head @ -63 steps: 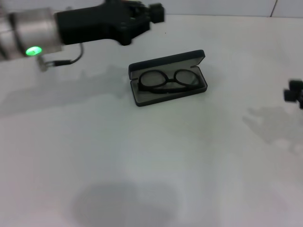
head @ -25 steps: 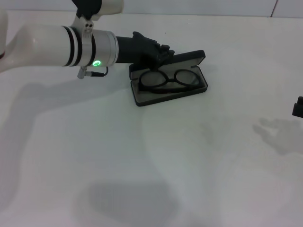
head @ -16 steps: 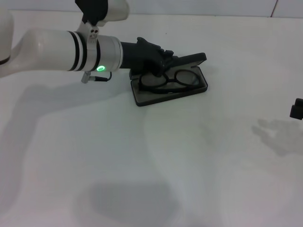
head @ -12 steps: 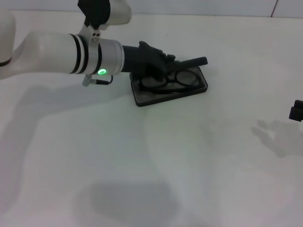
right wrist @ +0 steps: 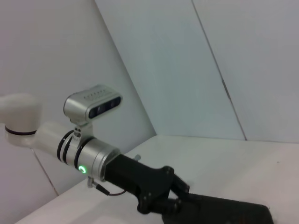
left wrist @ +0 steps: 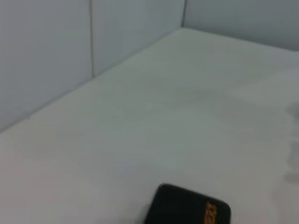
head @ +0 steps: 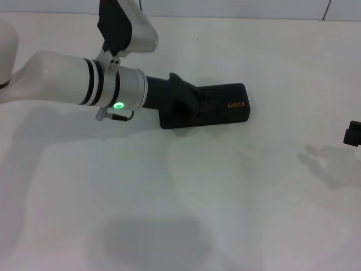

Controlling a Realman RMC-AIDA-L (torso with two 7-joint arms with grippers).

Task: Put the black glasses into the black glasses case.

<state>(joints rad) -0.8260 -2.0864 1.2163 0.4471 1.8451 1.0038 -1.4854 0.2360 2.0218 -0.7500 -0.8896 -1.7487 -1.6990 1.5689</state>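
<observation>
The black glasses case (head: 225,108) lies closed on the white table, with gold lettering on its lid. The black glasses are hidden inside it. My left gripper (head: 186,104) rests on top of the case's left end, pressing on the lid. The right wrist view shows the left gripper (right wrist: 172,198) down on the case (right wrist: 229,211). The left wrist view shows only one end of the case (left wrist: 187,212). My right gripper (head: 354,134) is parked at the table's right edge, far from the case.
The white table (head: 180,192) stretches around the case. A pale wall (left wrist: 70,56) stands behind the table's far edge.
The left gripper came in from the left, pushed the raised lid down and closed the case over the glasses. The right arm stayed at the right edge.
</observation>
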